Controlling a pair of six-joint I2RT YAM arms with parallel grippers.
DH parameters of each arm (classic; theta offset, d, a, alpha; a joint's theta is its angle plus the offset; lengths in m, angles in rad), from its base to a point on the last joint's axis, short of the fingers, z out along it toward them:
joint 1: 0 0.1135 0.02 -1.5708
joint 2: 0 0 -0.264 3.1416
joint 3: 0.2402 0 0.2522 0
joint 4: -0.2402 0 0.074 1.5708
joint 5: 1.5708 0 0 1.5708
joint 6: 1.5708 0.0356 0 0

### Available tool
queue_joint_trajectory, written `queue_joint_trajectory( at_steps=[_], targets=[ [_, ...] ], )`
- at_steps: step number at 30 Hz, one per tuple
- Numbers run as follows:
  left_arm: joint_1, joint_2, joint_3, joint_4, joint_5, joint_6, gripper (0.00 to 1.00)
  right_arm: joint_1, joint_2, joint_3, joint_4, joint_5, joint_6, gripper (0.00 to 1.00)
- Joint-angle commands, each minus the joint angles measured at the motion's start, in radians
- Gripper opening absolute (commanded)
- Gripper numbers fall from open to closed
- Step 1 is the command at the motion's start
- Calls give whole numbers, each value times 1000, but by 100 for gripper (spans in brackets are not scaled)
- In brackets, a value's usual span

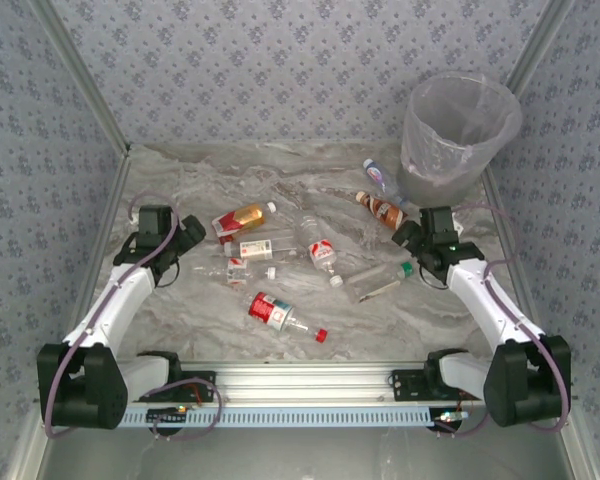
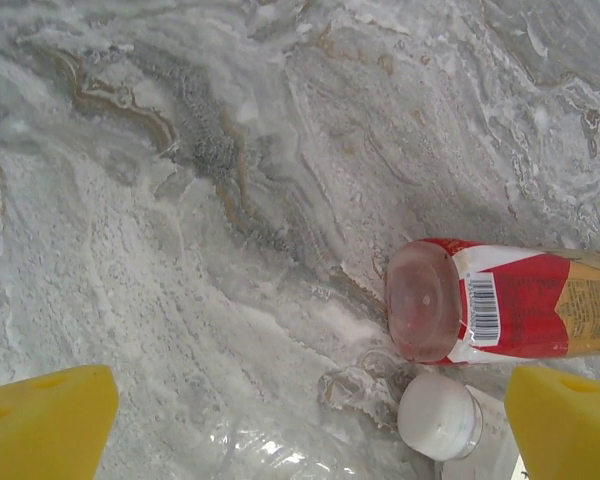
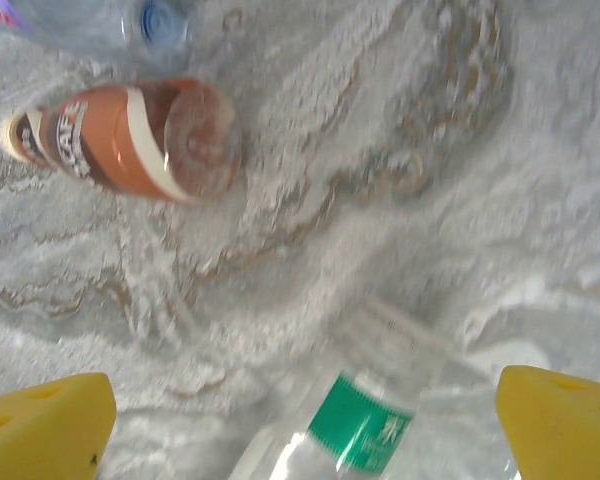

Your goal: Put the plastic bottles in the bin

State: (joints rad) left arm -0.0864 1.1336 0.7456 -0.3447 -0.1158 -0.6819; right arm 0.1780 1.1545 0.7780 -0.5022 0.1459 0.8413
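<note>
8 plastic bottles loose on table; 1 bin; L end effector & R end effector wide open, empty

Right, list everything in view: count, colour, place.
amber plastic bottle with a red label: one, amber and red, left of centre.
small clear plastic bottles with red-and-white labels: three, clear, centre of the table.
red-labelled plastic bottle with a red cap: one, red, nearest the arm bases.
clear plastic bottle with a green label: one, clear and green, right of centre.
brown-labelled plastic bottle: one, brown, towards the bin.
clear plastic bottle with a blue label: one, clear and blue, beside the bin.
tall round translucent grey-white plastic bin: one, grey-white, far right corner, upright.
grey marbled table: one, grey, under everything.
left hand: one, yellow-tipped, open, by the amber bottle's base.
right hand: one, yellow-tipped, open, over the green-labelled bottle.
</note>
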Motion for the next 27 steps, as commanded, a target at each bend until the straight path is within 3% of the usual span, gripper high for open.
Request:
queue_joint_trajectory(
  at_steps=[1, 11, 16, 20, 23, 27],
  targets=[
    [5, -13, 14, -28, 12, -52, 99, 58, -3, 34, -169, 18, 192, 100],
    [21, -9, 21, -45, -53, -189, 100, 199, 102, 28, -157, 6, 471, 100],
    [22, -87, -69, 99, -12, -206, 99, 253, 174, 38, -128, 28, 555, 100],
    [32, -88, -72, 74, -16, -207, 99, 269, 203, 33, -107, 49, 606, 100],
    [57, -63, -52, 51, 25, -190, 95, 277, 217, 21, -74, 58, 627, 98],
    [76, -29, -48, 73, 78, -193, 97, 276, 247, 15, -53, 48, 638, 97]
  ],
)
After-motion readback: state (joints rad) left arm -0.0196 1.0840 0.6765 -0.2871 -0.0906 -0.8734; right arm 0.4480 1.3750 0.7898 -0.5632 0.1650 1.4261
